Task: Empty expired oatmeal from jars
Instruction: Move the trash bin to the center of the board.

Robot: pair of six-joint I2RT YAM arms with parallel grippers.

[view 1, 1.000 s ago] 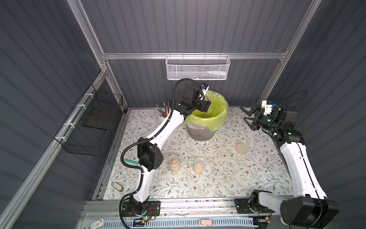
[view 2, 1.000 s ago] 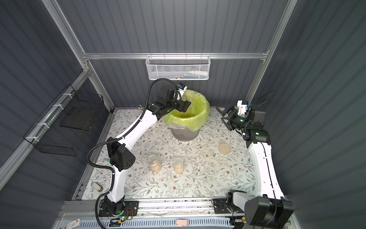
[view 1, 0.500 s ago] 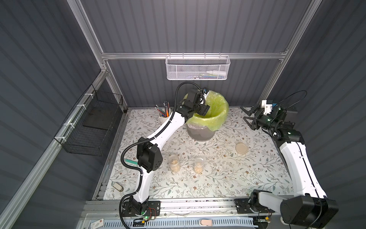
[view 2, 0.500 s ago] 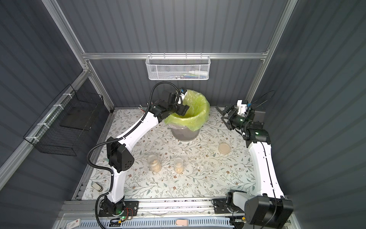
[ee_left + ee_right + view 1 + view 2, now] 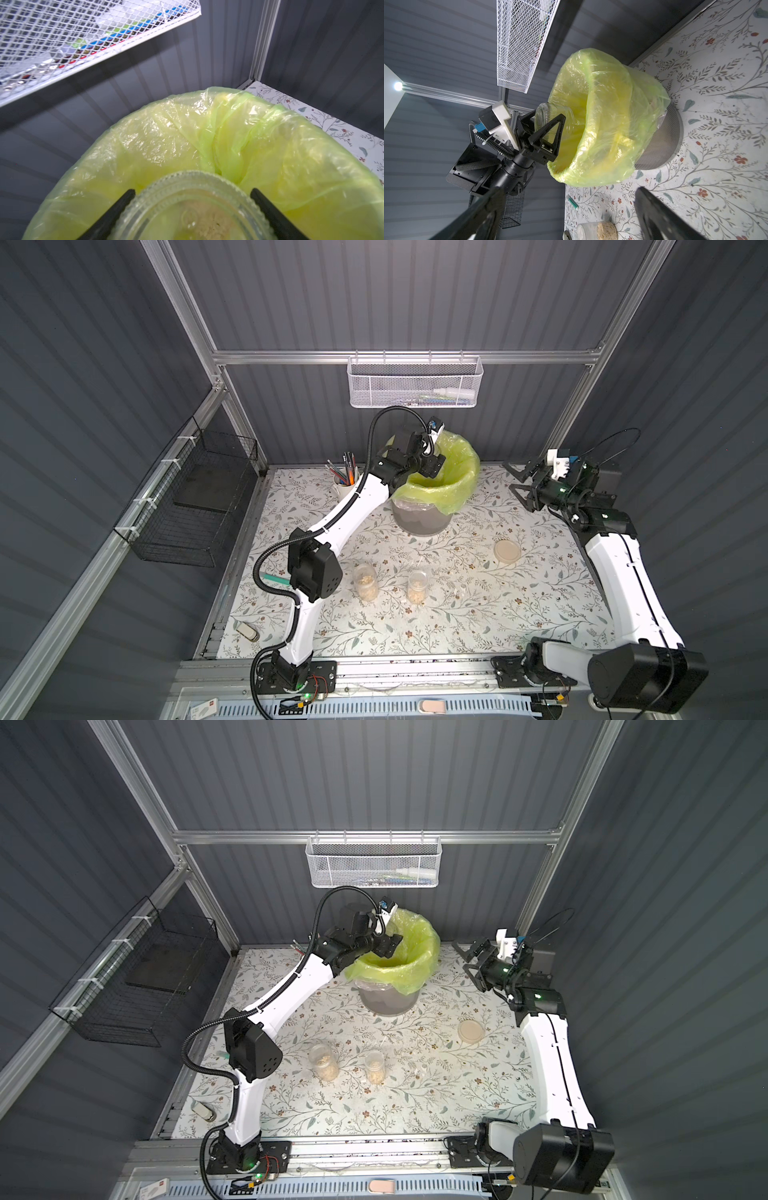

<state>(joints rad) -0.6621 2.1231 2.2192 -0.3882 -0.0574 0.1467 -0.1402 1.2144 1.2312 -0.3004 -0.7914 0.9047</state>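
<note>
My left gripper (image 5: 432,466) (image 5: 390,946) (image 5: 192,191) is shut on the squat wide jar (image 5: 548,122) (image 5: 193,207), held on its side at the rim of the grey bin (image 5: 419,518). The jar's mouth points into the yellow-green bag (image 5: 457,472). Some oatmeal (image 5: 205,220) shows through its glass base. Two narrower jars (image 5: 365,583) (image 5: 417,587) stand upright at mid-table with oatmeal inside. At the back right my right gripper (image 5: 513,481) (image 5: 463,957) (image 5: 570,189) hangs open and empty.
A beige disc lid (image 5: 507,551) lies flat right of the bin. A white mug of pencils (image 5: 345,485) stands left of the bin. A white mesh basket (image 5: 413,383) hangs above it. A black wire basket (image 5: 195,506) is on the left wall. A green marker (image 5: 274,578) lies by the left arm.
The left wrist has turned and shifted slightly at the bin's rim with the jar still in it. The right arm has shifted slightly.
</note>
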